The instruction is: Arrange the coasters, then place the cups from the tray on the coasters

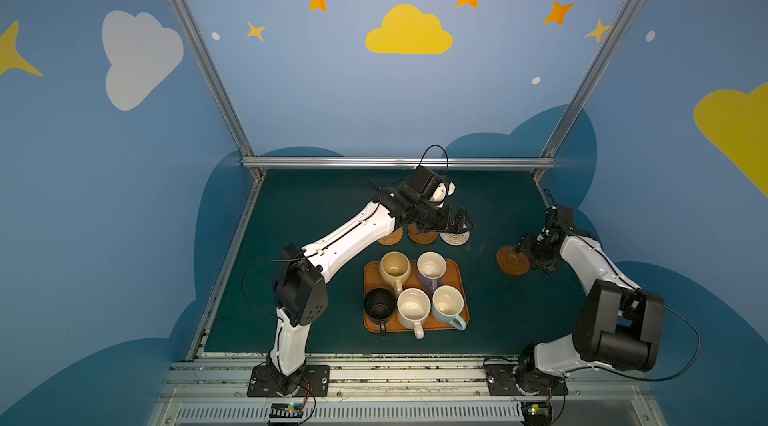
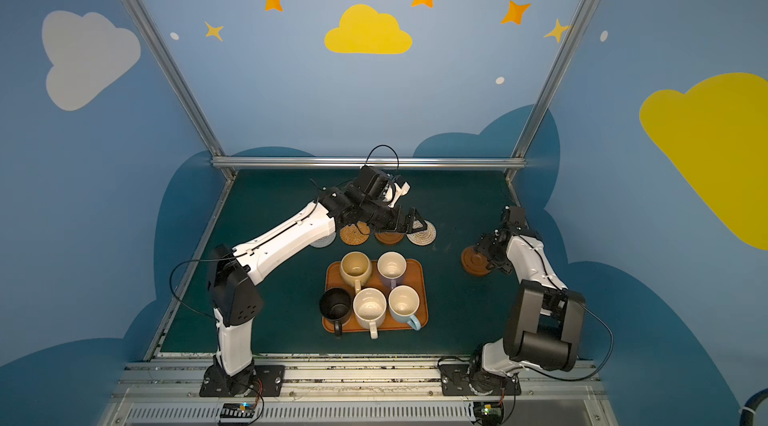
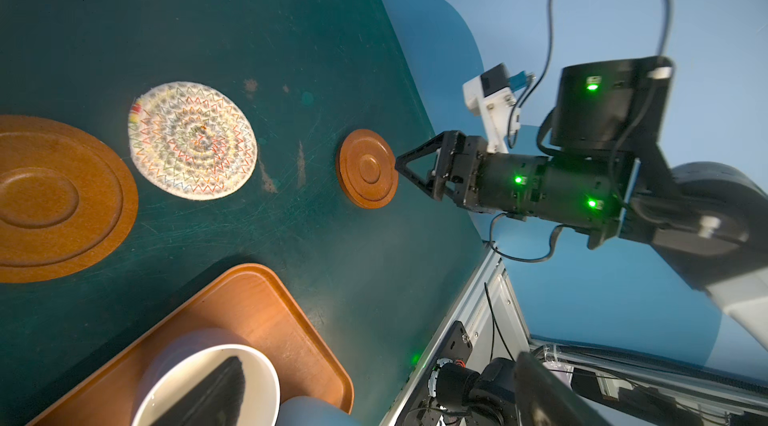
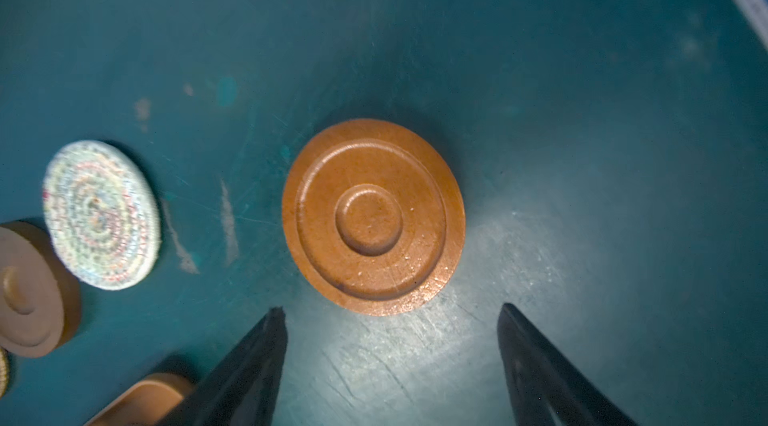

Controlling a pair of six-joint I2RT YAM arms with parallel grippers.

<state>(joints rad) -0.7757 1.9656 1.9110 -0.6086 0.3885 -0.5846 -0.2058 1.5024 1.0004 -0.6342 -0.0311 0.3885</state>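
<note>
Green mat (image 4: 582, 71), wooden coaster (image 4: 372, 216) just beyond right pincer (image 4: 391, 309)

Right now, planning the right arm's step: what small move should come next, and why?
Probably ease the right hand forward until its open fingers straddle the lone wooden coaster. It lies flat just ahead of the fingertips, unheld, apart from the woven coaster ending the row.

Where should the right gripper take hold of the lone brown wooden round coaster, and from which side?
Probably across the outer rim of the brown wooden round coaster, opposite edges between the jaws, coming down from above on the right arm's side. It lies flat and low on the green table, clear of the pale woven round coaster, and the open right gripper faces it.
</note>
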